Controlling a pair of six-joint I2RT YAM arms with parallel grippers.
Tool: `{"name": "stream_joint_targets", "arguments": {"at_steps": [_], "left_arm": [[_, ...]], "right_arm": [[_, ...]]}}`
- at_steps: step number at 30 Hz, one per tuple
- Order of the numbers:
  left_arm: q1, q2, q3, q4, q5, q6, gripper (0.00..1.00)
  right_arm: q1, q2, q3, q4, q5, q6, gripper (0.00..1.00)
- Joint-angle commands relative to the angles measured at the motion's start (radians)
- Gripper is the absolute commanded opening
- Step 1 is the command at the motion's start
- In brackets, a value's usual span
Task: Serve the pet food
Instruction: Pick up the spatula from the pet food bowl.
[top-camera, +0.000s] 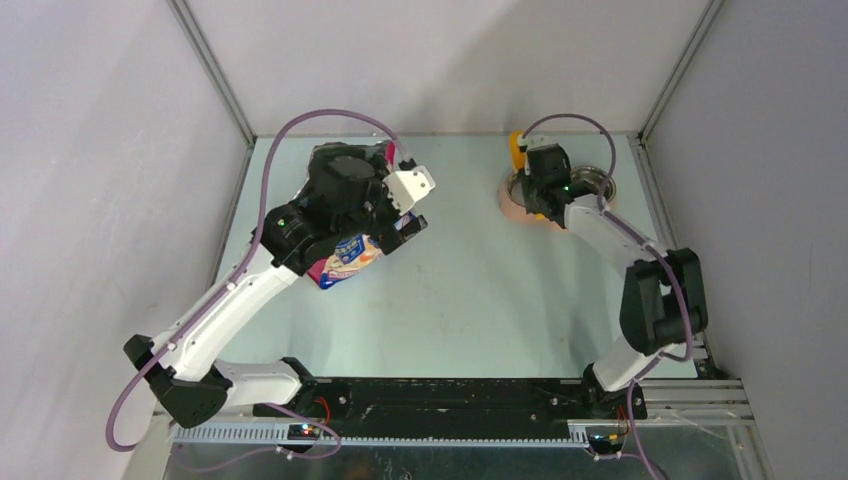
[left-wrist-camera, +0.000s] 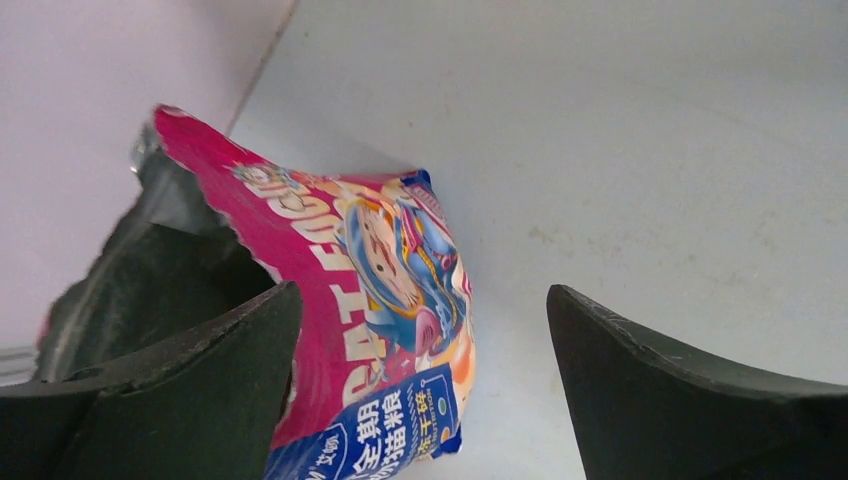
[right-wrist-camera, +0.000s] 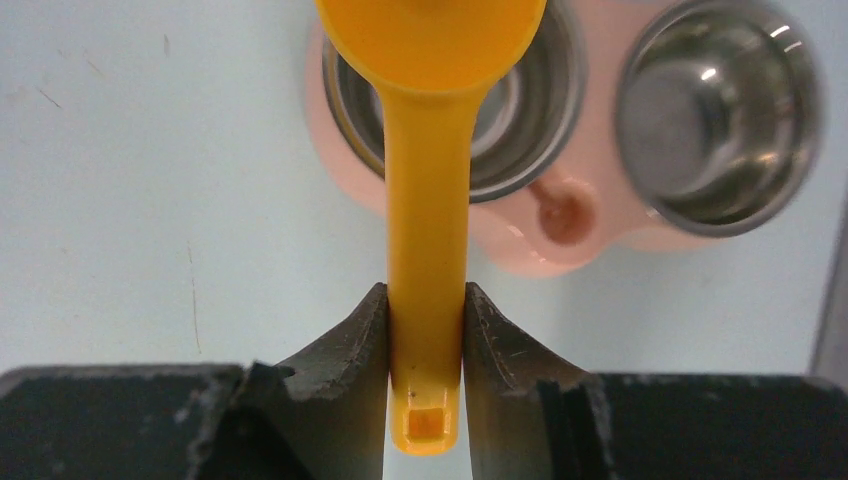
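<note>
Serving looks barely begun: the right tool (right-wrist-camera: 424, 296) is clamped on the yellow scoop (right-wrist-camera: 426, 200) above 1 of 2 seemingly empty steel bowls (right-wrist-camera: 716, 110), the left tool (left-wrist-camera: 422, 292) gapes around the bag (left-wrist-camera: 372, 262), and no pet food shows, presumably bagged.

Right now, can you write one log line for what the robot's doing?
left gripper: open, by bag | right gripper: shut on scoop | scoop: over steel bowl | kibble: none seen
</note>
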Motion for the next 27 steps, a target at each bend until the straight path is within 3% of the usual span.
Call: {"name": "stream_joint_targets", "arguments": {"at_steps": [1,7,14,19,27], "left_arm": [[-0.005,0.023,0.101,-0.008,0.052,-0.051,1.0],[0.003,0.07,0.217,-0.033,0.144,-0.139,1.0],[0.1,0.119,0.324,-0.044,0.496,-0.321,1.0],[0.207,0.172,0.331,0.006,0.685,-0.463,1.0],[0.222,0.22,0.275,0.091,0.803,-0.611,1.0]], "right_arm": [[-0.01,-0.148,0.011,0.085,0.031,-0.097,0.0],[-0.021,-0.286,0.006,0.085,-0.174,-0.263,0.0],[-0.006,-0.475,-0.069,0.062,-0.445,-0.468,0.0],[0.059,-0.598,-0.148,0.044,-0.482,-0.649,0.0],[0.144,-0.674,-0.224,0.033,-0.445,-0.748,0.0]]}}
